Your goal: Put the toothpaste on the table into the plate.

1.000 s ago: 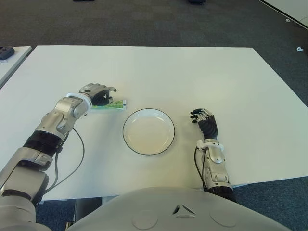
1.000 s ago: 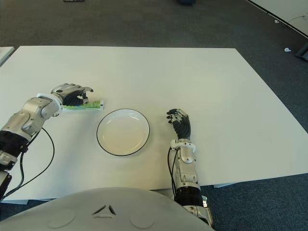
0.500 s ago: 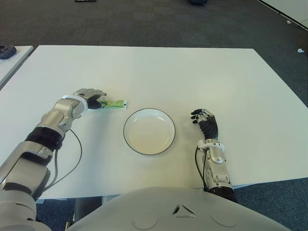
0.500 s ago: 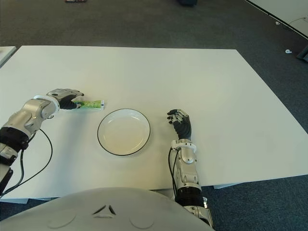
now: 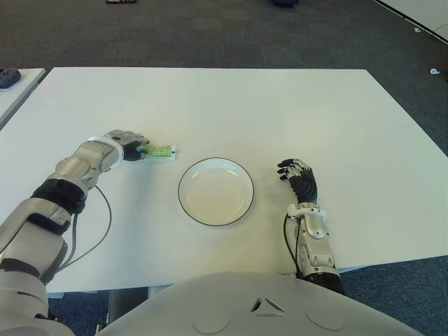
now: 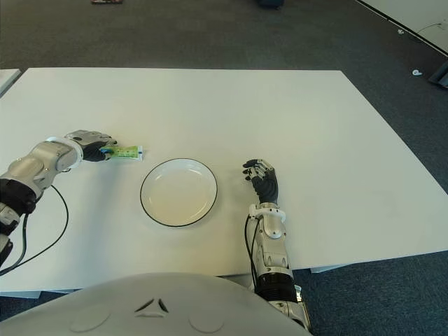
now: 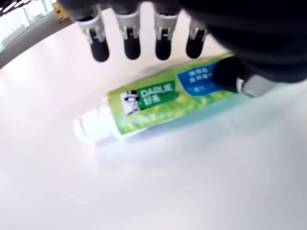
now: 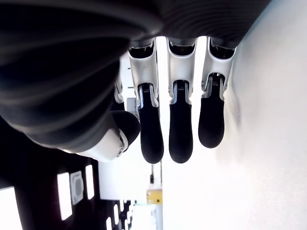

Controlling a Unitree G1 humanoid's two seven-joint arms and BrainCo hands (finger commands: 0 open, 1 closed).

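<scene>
Reaching at mid-left, the left hand (image 5: 124,143) hovers open over the toothpaste (image 7: 163,103); next, grip and carry to the plate (image 5: 246,183).

Silver-grey arm shells, black joints, loose black cable; fingers (image 7: 131,35) are seen silver with black tips.

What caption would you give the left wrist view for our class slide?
Left hand poised over a green toothpaste tube lying on the white table, thumb by the tube's blue label, fingers not yet closed.
</scene>
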